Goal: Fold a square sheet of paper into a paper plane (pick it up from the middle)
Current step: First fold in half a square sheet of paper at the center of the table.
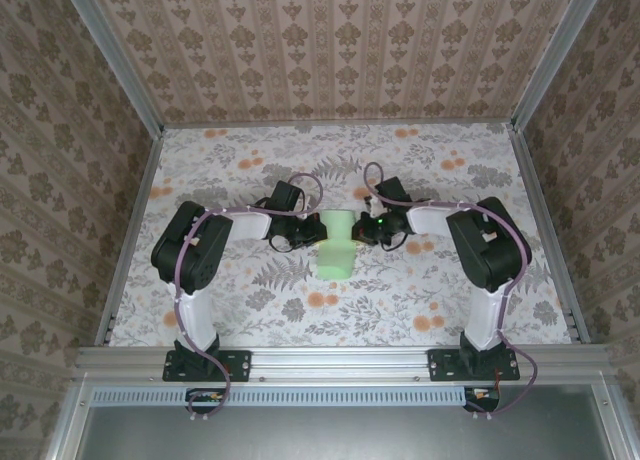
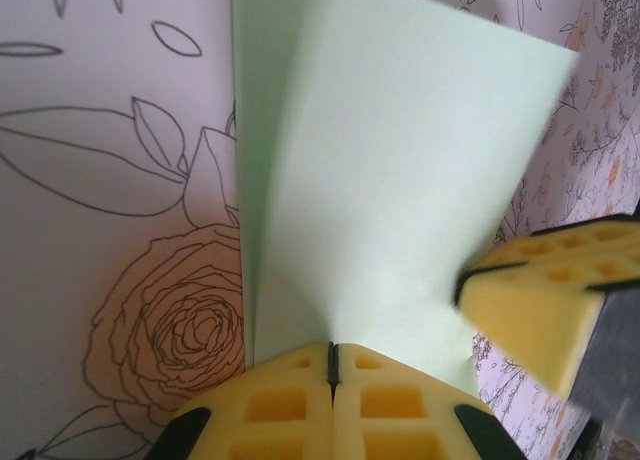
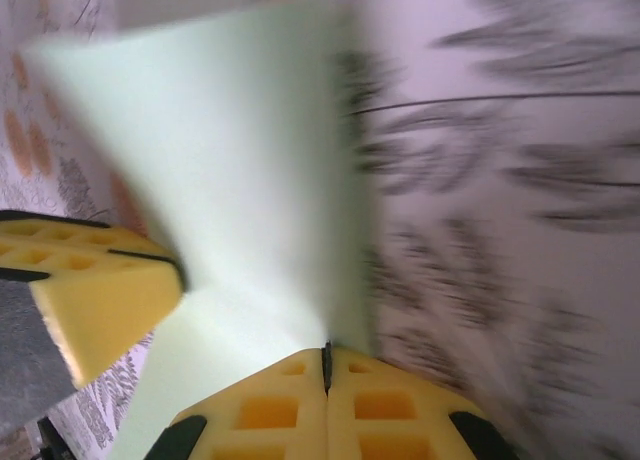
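**Q:** Where is the paper sheet (image 1: 335,242)?

**A:** It is about midway between the left and right edges of the table (image 1: 480,310), roughly halfway from the near edge to the far edge. It sits over the orange-and-grey floral tablecloth (image 1: 250,160). From above the pale green sheet looks pinched in at its waist and wider at both ends. The left wrist view shows a lengthwise crease down it. Whether its lower end touches the cloth cannot be told.

**Q:** What is the state of the left gripper (image 2: 332,365)?

**A:** Its yellow jaws are pressed together with no gap, and the near edge of the sheet is nipped at the seam between them. Seen from above, it meets the sheet from the left-edge side.

**Q:** And the right gripper (image 3: 326,365)?

**A:** Its jaws are likewise closed tight on the sheet's opposite edge. It approaches from the right-edge side.

**Q:** How do the two grippers stand relative to each other?

**A:** They face one another across the sheet's narrow waist, close together. Each wrist view shows a yellow finger of the other gripper just beside the paper. The right wrist view is blurred on its right side.
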`<action>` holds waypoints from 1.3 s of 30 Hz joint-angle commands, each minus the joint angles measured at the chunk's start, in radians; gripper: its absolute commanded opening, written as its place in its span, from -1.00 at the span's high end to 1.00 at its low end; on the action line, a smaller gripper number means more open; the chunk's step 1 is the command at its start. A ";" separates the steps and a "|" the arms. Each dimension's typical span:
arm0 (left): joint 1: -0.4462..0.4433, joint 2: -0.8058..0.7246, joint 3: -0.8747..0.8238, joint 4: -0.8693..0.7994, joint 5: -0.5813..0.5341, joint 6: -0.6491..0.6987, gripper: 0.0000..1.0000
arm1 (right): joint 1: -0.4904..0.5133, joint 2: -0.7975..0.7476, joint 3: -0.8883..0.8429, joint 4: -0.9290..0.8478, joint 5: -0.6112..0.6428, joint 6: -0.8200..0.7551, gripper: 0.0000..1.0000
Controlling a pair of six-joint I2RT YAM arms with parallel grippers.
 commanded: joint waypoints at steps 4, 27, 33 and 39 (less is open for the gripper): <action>0.009 0.092 -0.061 -0.253 -0.146 0.032 1.00 | -0.014 -0.086 0.013 -0.066 0.057 -0.017 0.97; 0.003 0.100 -0.068 -0.259 -0.147 0.028 1.00 | -0.057 0.115 0.134 -0.073 0.075 -0.050 0.98; 0.004 0.112 -0.076 -0.239 -0.127 0.029 1.00 | -0.085 0.055 0.165 -0.088 0.090 -0.074 0.97; 0.004 0.110 -0.072 -0.241 -0.130 0.027 1.00 | -0.009 0.007 0.131 0.022 0.016 -0.008 0.97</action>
